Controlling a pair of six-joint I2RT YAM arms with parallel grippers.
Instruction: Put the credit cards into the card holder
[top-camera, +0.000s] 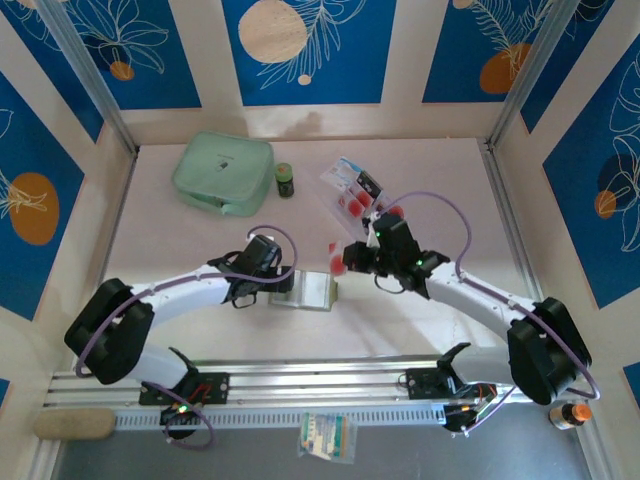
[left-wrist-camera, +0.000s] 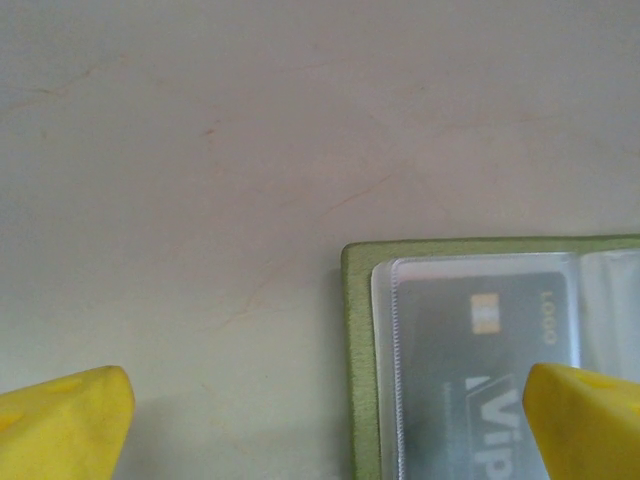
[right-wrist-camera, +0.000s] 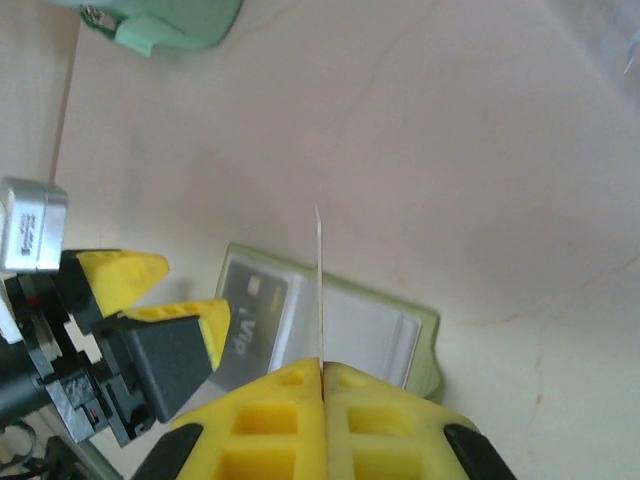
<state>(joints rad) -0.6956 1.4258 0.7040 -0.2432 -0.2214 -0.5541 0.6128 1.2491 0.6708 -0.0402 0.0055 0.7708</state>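
Observation:
The olive-green card holder (top-camera: 312, 292) lies open at the table's middle, clear sleeves up. A dark grey credit card (left-wrist-camera: 480, 365) sits in its left sleeve. My left gripper (top-camera: 272, 290) is open, its yellow fingertips (left-wrist-camera: 62, 422) straddling the card holder's (left-wrist-camera: 360, 350) left edge. My right gripper (top-camera: 347, 262) is shut on a whitish credit card with a red dot (top-camera: 335, 262), held just right of and above the holder. This card (right-wrist-camera: 319, 285) appears edge-on, upright over the card holder (right-wrist-camera: 385, 330), pinched by the right gripper (right-wrist-camera: 322, 365). More credit cards (top-camera: 358, 195) lie further back.
A mint-green zip pouch (top-camera: 222, 172) and a small green bottle (top-camera: 285, 180) stand at the back left. A sachet (top-camera: 327, 437) lies in front of the near rail. An orange bottle (top-camera: 570, 413) stands by the right arm's base. The left arm's fingers (right-wrist-camera: 150, 300) sit close to my right gripper.

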